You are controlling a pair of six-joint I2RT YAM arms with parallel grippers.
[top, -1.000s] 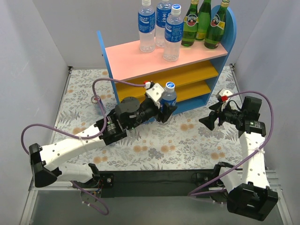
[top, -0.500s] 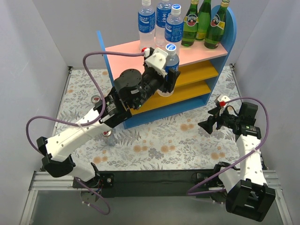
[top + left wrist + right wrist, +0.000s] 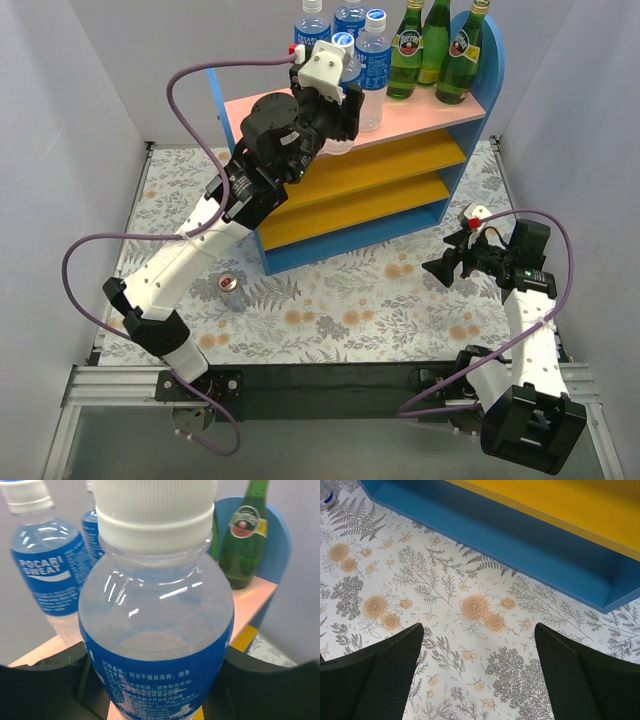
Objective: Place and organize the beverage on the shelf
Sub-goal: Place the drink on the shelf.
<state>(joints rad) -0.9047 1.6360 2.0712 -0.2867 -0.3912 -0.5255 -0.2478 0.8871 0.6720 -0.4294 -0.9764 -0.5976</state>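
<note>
My left gripper (image 3: 342, 100) is shut on a clear plastic bottle with a blue label (image 3: 341, 70) and holds it upright over the left part of the shelf's pink top board (image 3: 270, 115). In the left wrist view this bottle (image 3: 155, 630) fills the frame between the black fingers (image 3: 45, 685). Three more plastic bottles (image 3: 373, 60) and three green glass bottles (image 3: 432, 45) stand at the back of the top board. One silver-red can (image 3: 232, 285) stands on the table in front of the shelf; a second can is not in view. My right gripper (image 3: 440, 268) is open and empty, low over the table.
The shelf's orange-yellow lower boards (image 3: 380, 165) hold nothing that shows. The right wrist view shows the shelf's blue base (image 3: 520, 535) and the floral tablecloth (image 3: 470, 605). Grey walls close in the left, right and back. The left arm's purple cable (image 3: 190, 75) loops beside the shelf.
My left arm has lifted the plastic bottle from in front of the shelf up to the pink top board. The can has come into view. The right arm has barely moved.
</note>
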